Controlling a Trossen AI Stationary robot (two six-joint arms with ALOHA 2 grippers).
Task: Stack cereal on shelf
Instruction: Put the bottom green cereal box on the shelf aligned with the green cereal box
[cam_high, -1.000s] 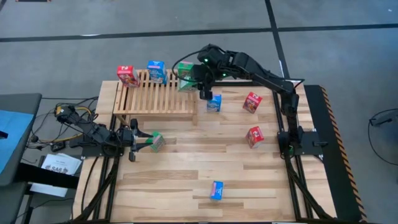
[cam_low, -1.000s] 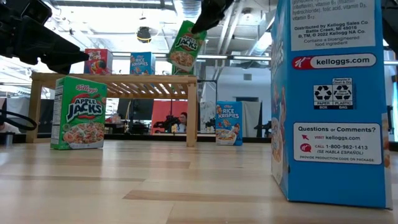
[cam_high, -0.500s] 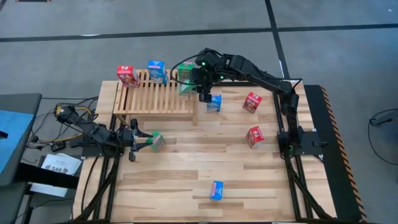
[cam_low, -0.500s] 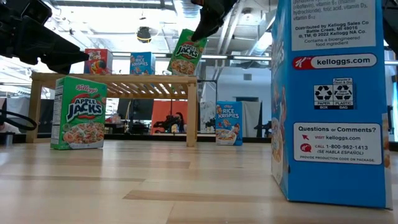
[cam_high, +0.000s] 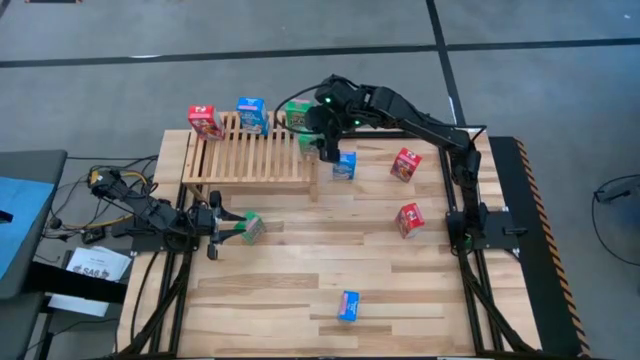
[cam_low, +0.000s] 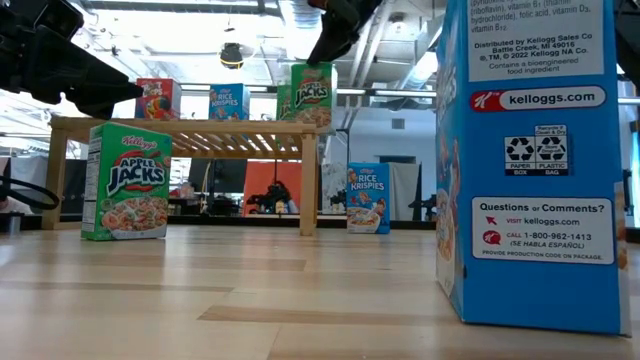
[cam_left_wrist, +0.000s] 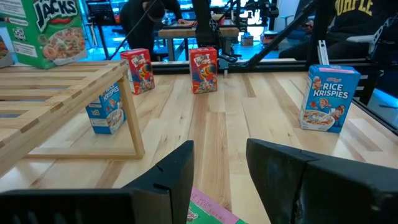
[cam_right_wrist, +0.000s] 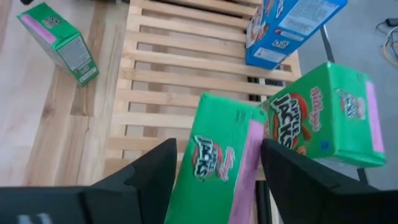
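The slatted wooden shelf (cam_high: 255, 150) stands at the table's far left. On it stand a red cereal box (cam_low: 158, 98), a blue one (cam_low: 229, 101) and two green ones at its right end. The nearer green box (cam_right_wrist: 217, 155) is upright on the slats. My right gripper (cam_right_wrist: 217, 143) is open just above it, one finger on either side of its upper end. My left gripper (cam_left_wrist: 219, 162) is parked level at the table's left edge, its fingers a little apart with nothing between them. It hangs over another green box (cam_high: 252, 228) that stands on the table. My right gripper comes slanting down from the table's right, and its fingers (cam_right_wrist: 158, 171) flank the two broad faces of the green box near its top (cam_low: 312, 68). I cannot tell whether they touch it. The box stands upright with its bottom on the shelf slats.
On the tabletop stand a blue box (cam_high: 344, 165) beside the shelf's right leg, two red boxes (cam_high: 405, 164) (cam_high: 410, 218) toward the right and a blue box (cam_high: 348, 305) near the front edge. Bare planks lie across the middle.
My right gripper has carried the green box a little toward the shelf's right end and down. The box was lifted and tilted. It now stands upright on the slats beside the other green box.
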